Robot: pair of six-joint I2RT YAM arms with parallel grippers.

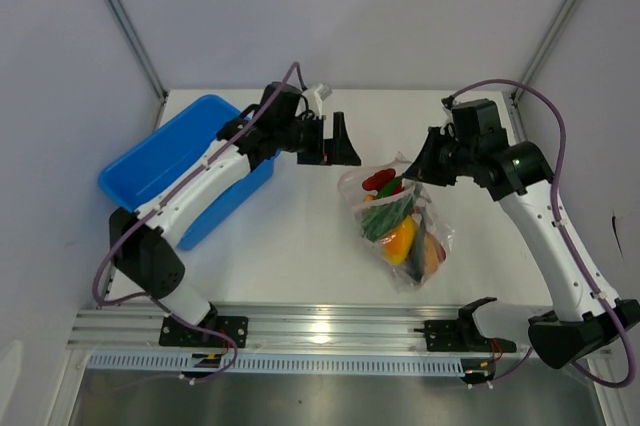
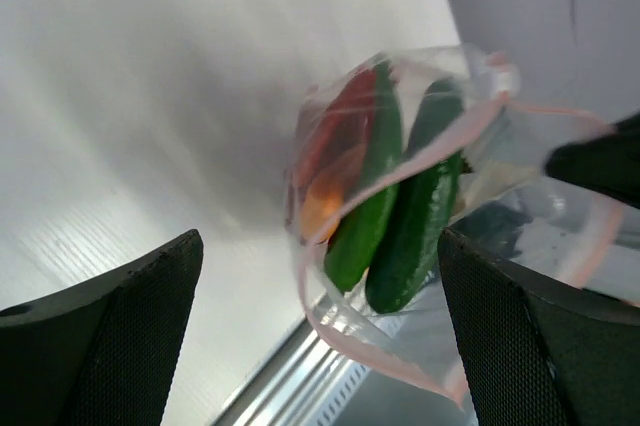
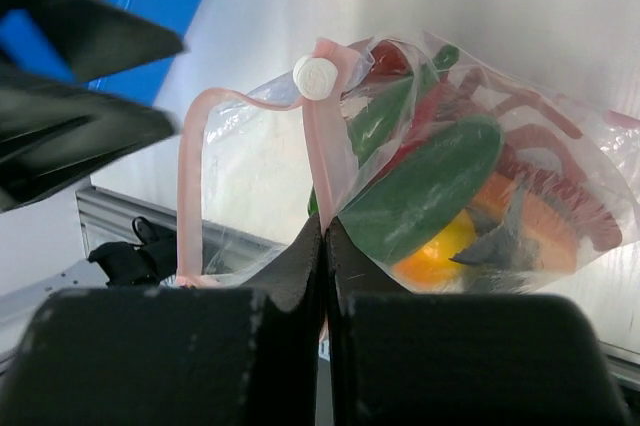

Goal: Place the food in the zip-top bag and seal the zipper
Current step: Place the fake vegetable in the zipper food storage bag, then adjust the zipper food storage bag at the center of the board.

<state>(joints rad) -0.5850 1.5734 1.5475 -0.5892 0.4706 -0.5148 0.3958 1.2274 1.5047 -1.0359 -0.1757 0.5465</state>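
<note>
The zip-top bag (image 1: 402,228) hangs from my right gripper above the white table with the food (image 1: 398,231) inside it: green vegetables (image 2: 395,211), red chillies (image 3: 520,126), a yellow piece (image 3: 440,254) and a grey fish (image 3: 500,236). My right gripper (image 1: 413,174) (image 3: 325,234) is shut on the pink zipper (image 3: 322,156) at the bag's far edge. A white slider (image 3: 317,77) sits on that strip. The two pink strips stand apart, so the mouth gapes. My left gripper (image 1: 330,151) (image 2: 320,246) is open just left of the mouth, with the bag's edge hanging beyond its fingers (image 2: 130,336) untouched.
A blue plastic bin (image 1: 185,161) stands at the back left, partly under my left arm. An aluminium rail (image 1: 330,331) runs along the table's near edge. Grey walls close off the far side.
</note>
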